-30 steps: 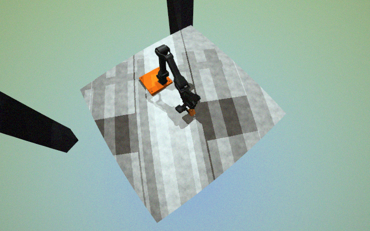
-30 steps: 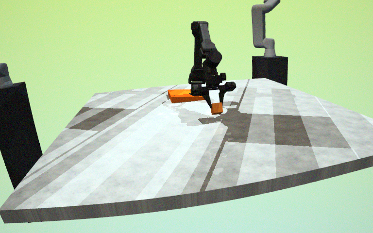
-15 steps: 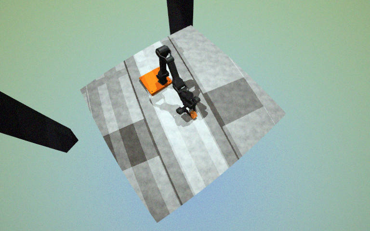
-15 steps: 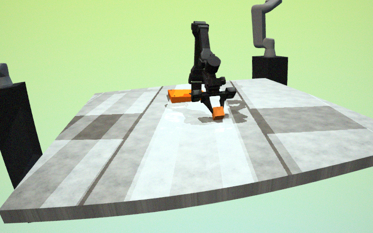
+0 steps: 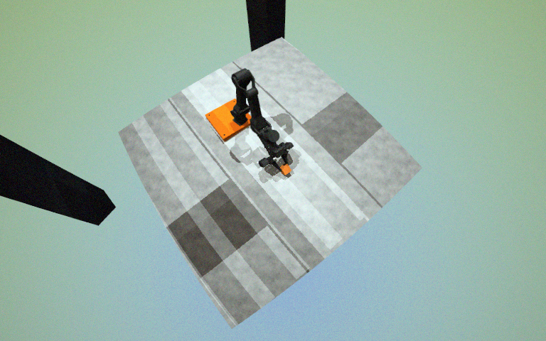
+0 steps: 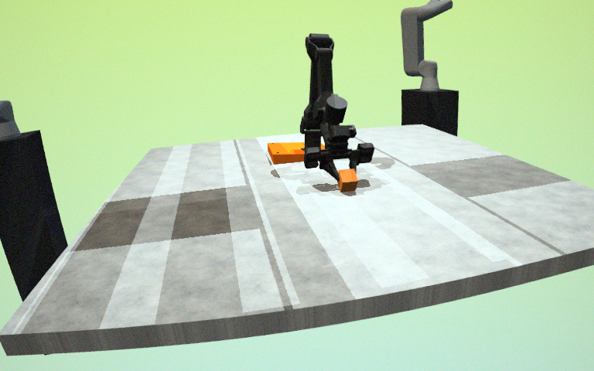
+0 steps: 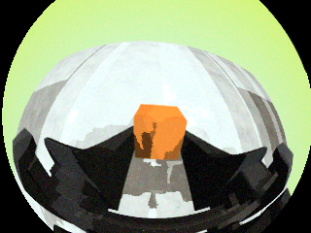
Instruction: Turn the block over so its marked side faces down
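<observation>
The block [image 5: 286, 169] [image 6: 348, 181] [image 7: 160, 130] is a small plain orange cube. My gripper [image 5: 284, 166] [image 6: 346, 175] [image 7: 157, 132] is shut on it, with one black finger on each side. The gripper leans forward, and the block is slightly tilted at the fingertips, low over the table [image 5: 301, 80] [image 6: 196, 284] [image 7: 112, 107]. I cannot tell whether its lower edge touches the table. No mark stands out on the faces in view; the darker patches in the wrist view look like shadow. The faces against the fingers and the underside are hidden.
The arm's orange base plate [image 5: 219, 122] [image 6: 285, 151] is behind the gripper on the table. Black pedestals [image 5: 266, 23] [image 6: 429, 111] stand beyond the table edges, and a grey arm [image 6: 411, 43] rises from one. Striped and dark patches and shadows cover the table top.
</observation>
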Robot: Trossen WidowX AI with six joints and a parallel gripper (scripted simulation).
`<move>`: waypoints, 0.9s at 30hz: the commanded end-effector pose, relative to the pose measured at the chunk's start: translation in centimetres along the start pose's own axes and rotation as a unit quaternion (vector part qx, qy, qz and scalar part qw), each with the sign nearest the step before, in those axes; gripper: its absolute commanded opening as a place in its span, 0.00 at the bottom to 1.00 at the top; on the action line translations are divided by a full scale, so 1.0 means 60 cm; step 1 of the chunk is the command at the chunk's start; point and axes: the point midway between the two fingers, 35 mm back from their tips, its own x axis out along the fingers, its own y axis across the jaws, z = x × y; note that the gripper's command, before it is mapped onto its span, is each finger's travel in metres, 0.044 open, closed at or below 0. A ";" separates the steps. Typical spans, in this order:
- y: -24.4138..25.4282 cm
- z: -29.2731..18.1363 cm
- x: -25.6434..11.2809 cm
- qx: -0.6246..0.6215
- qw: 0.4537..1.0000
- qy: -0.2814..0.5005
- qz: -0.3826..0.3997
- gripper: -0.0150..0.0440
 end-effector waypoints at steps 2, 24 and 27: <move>0.000 -0.008 -0.011 0.003 0.999 -0.032 -0.001 0.25; 0.000 -0.005 -0.015 0.003 0.999 -0.046 -0.001 0.34; 0.000 -0.005 -0.015 0.003 0.999 -0.046 -0.001 0.48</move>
